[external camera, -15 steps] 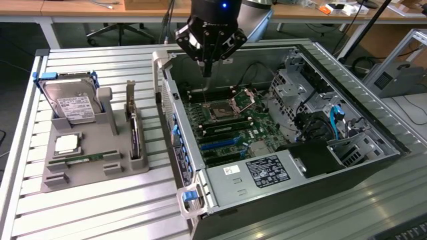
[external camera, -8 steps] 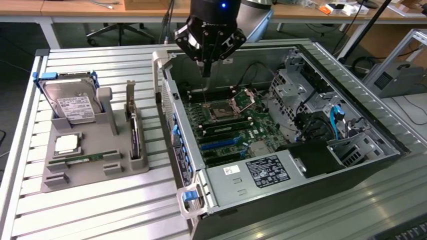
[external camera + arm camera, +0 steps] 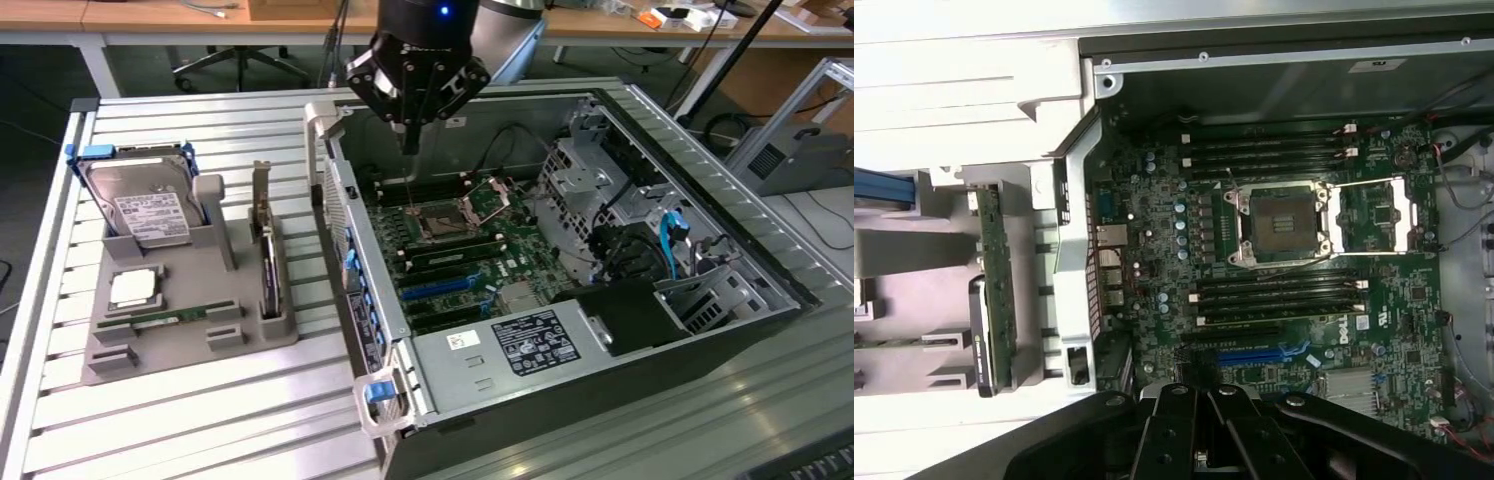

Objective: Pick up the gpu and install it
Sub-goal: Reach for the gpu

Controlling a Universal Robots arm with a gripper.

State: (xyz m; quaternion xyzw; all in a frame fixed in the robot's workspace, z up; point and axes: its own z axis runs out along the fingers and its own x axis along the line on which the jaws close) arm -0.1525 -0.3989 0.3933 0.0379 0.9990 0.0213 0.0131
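Above the open computer case (image 3: 561, 330): gripper (image 3: 411, 146), empty; gpu (image 3: 271, 265) in its rack.

Over the near left part of the motherboard (image 3: 461, 255), on the near side of the CPU socket (image 3: 441, 222), the gripper hangs point-down with its fingers pressed together into one narrow tip, holding nothing. Item: gpu, dark card standing on edge in a slot of the grey holder tray (image 3: 174, 350), silver bracket uppermost at the far end, outside the case wall on the exterior view's left and well apart from the gripper. Item: hard drive (image 3: 150, 215), upright at the tray's far end. Item: processor chip (image 3: 134, 288) and green memory stick (image 3: 174, 316), lying flat in the tray. Tray and case rest on a slatted metal table (image 3: 200, 430). Wrist view: gpu (image 3: 994, 290) seen edge-on beside the case wall; socket (image 3: 1279, 225) open, gripper (image 3: 1200, 400) dark in the foreground.
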